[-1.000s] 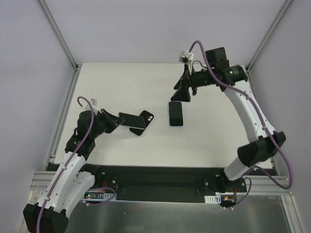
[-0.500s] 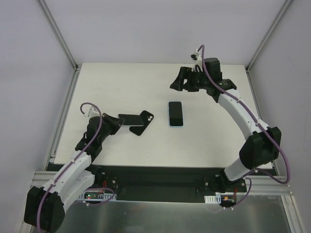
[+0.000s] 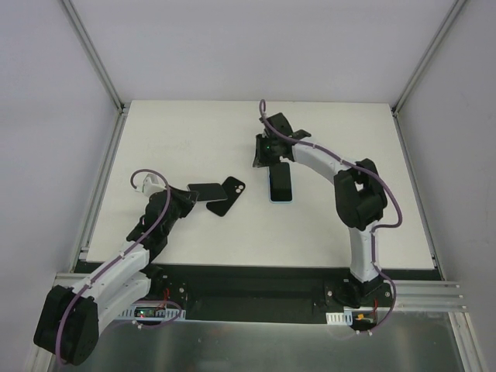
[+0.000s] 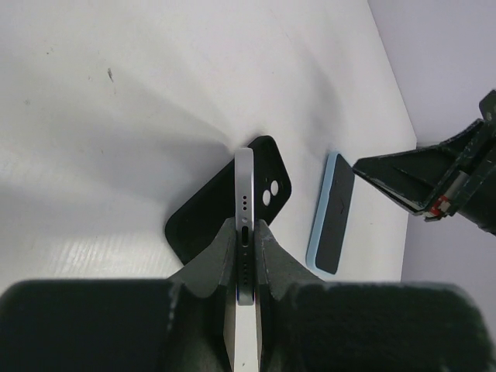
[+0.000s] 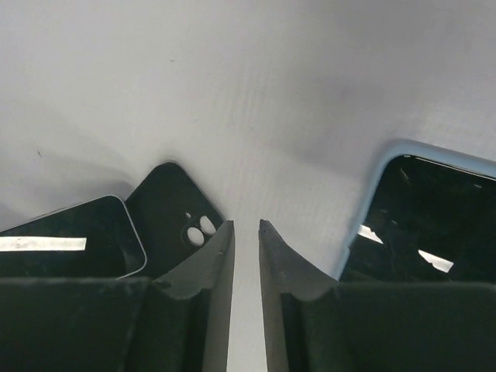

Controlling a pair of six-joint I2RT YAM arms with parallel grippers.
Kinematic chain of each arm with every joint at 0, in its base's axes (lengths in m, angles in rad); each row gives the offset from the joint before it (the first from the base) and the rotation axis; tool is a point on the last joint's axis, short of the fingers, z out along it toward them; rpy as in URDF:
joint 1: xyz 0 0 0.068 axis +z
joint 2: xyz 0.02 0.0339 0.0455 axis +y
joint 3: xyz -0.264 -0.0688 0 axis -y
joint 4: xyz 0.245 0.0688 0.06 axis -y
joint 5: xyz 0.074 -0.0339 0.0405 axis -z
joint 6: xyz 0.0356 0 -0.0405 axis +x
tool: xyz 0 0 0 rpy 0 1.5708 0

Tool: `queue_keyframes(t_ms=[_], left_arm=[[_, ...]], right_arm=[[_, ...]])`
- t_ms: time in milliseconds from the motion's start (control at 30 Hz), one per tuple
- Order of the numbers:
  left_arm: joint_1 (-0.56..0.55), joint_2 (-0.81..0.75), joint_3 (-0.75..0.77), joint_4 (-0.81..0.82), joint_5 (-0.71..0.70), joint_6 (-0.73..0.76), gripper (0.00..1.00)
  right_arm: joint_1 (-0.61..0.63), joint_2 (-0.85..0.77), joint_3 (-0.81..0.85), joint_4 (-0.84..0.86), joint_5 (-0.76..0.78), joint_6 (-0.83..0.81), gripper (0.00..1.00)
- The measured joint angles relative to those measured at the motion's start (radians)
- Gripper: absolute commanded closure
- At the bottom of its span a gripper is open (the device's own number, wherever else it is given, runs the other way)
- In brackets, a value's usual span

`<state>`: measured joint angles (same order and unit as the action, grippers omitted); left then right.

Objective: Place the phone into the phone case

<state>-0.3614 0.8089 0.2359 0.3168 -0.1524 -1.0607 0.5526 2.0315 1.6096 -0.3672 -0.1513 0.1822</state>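
My left gripper [image 4: 246,225] is shut on the phone [image 4: 245,186], a silver-edged slab held on edge with its port end toward the camera. The phone's far end sits over the black phone case [image 4: 198,225], which lies flat on the table with its camera holes showing. From above, the phone [image 3: 205,189] overlaps the case [image 3: 232,194] on its left side. My right gripper [image 5: 246,225] hovers low over bare table, its jaws a narrow gap apart with nothing between them. The case [image 5: 167,201] and the phone [image 5: 70,240] lie to its left.
A second phone in a light-blue case [image 3: 280,182] lies screen up at the table's middle, just right of my right gripper [image 3: 263,155]; it shows as the blue-cased phone [image 5: 422,225] in the right wrist view. Aluminium frame rails [image 3: 99,186] border the white table.
The right arm swung from the back right down and left to the far end of the blue-cased phone, and its jaws narrowed. The left gripper still holds the phone at the case.
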Motion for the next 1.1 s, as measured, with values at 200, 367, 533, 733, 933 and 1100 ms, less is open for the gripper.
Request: queue_keyframes(t_ms=[200, 367, 533, 733, 933, 1100], left_arm=[[-0.027, 0.033, -0.008, 0.037, -0.025, -0.03, 1.0], [-0.04, 0.056, -0.031, 0.071, -0.031, -0.08, 0.98], [-0.052, 0.06, -0.052, 0.075, -0.021, -0.127, 0.95], [-0.054, 0.024, -0.068, 0.042, -0.021, -0.161, 0.86], [-0.072, 0.016, -0.082, -0.008, -0.022, -0.173, 0.84], [-0.097, 0.054, -0.083, -0.004, -0.021, -0.198, 0.83]], right_arm=[[0.079, 0.105, 0.099, -0.002, 0.016, -0.003, 0.8], [0.1, 0.172, 0.138, -0.006, 0.019, -0.003, 0.8], [0.108, 0.219, 0.151, -0.042, 0.043, -0.002, 0.8], [0.112, 0.241, 0.182, -0.066, 0.055, 0.01, 0.8], [0.126, 0.241, 0.172, -0.048, 0.04, 0.018, 0.8], [0.134, 0.23, 0.142, -0.011, 0.03, 0.027, 0.81]])
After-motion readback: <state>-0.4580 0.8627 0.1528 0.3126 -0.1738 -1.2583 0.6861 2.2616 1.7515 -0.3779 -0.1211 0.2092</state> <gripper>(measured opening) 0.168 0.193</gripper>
